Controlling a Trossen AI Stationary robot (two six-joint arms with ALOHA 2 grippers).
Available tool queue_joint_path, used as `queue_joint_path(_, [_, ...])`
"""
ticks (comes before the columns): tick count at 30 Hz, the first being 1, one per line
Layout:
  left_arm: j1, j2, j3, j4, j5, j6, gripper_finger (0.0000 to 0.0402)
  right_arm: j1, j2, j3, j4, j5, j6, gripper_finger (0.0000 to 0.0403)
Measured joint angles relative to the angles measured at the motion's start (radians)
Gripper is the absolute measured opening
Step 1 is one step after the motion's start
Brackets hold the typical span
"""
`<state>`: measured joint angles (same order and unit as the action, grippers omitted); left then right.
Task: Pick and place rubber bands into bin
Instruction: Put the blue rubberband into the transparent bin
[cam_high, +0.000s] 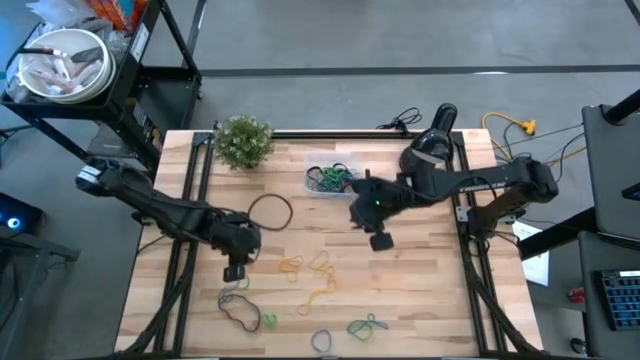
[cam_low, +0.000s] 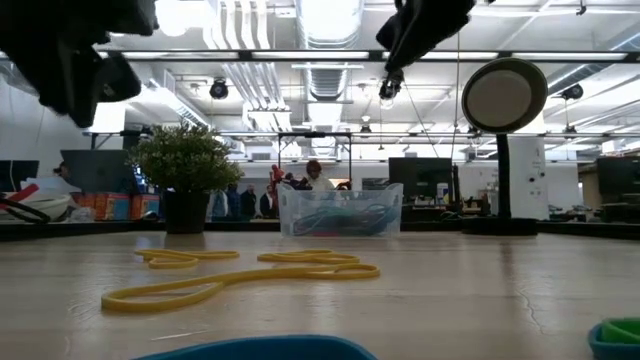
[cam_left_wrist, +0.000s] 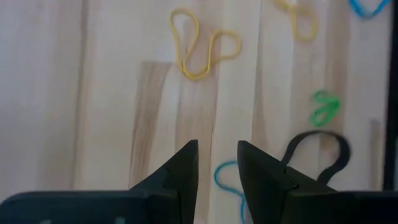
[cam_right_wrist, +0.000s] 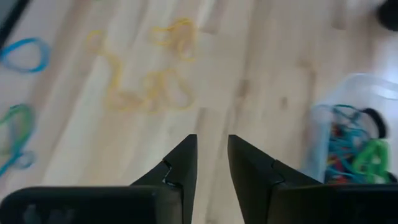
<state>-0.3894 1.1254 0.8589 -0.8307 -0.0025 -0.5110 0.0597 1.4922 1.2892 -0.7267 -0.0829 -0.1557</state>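
The rubber bands lie loose on the wooden table: yellow loops (cam_high: 318, 270), a black one (cam_high: 238, 310), and green (cam_high: 268, 320) and blue (cam_high: 322, 340) near the near edge. The clear bin (cam_high: 330, 178) by the far edge holds a tangle of bands (cam_right_wrist: 351, 149). My left gripper (cam_high: 235, 270) hovers open and empty over the near-left bands, with a blue loop (cam_left_wrist: 227, 183) under its fingertips (cam_left_wrist: 217, 165). My right gripper (cam_high: 380, 240) hangs open and empty (cam_right_wrist: 212, 155) just on the near side of the bin.
A small potted plant (cam_high: 243, 140) stands at the far-left corner, left of the bin. A black round-headed lamp (cam_high: 440, 125) sits at the far right. A white bowl (cam_high: 62, 65) rests on a cart off the table's left. Yellow bands lie between the grippers.
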Motion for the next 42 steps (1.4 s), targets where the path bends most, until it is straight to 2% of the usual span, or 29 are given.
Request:
queue_joint_path(12, [-0.078,0.225,0.0,-0.017,0.036,0.053,0.0095,0.12,-0.066,-0.083,0.0,-0.003,0.146,0.0068])
queue_joint_path(20, [-0.107,0.292,0.0,-0.013,0.062,0.054,0.0095,0.129,-0.103,-0.161,0.018,0.002,0.217,0.0069])
queue_joint_path(27, [-0.118,0.35,-0.002,0.014,0.064,0.081,0.0095,0.147,-0.152,-0.231,0.131,0.004,0.259,0.007])
queue_joint_path(36, [-0.124,0.455,-0.012,0.056,0.065,0.11,0.0095,0.162,-0.196,-0.278,0.184,0.007,0.319,0.0064])
queue_joint_path(42, [-0.134,0.456,-0.036,0.072,0.069,0.107,0.0095,0.183,-0.2,-0.282,0.186,0.013,0.333,0.0063])
